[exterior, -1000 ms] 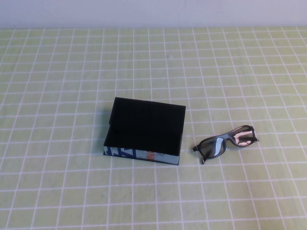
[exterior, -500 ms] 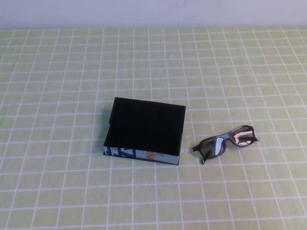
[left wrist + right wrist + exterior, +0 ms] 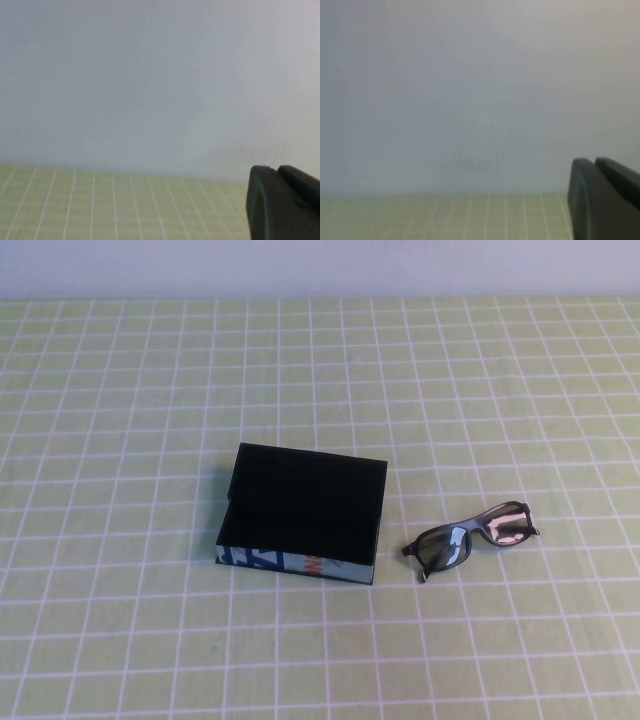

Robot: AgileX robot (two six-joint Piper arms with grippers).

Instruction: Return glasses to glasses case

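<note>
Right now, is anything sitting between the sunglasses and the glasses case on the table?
Nothing visible lies between the sunglasses and the glasses case, only bare checked cloth. The case's lid looks open. Left gripper and right gripper show only in their wrist views, facing the wall.
</note>
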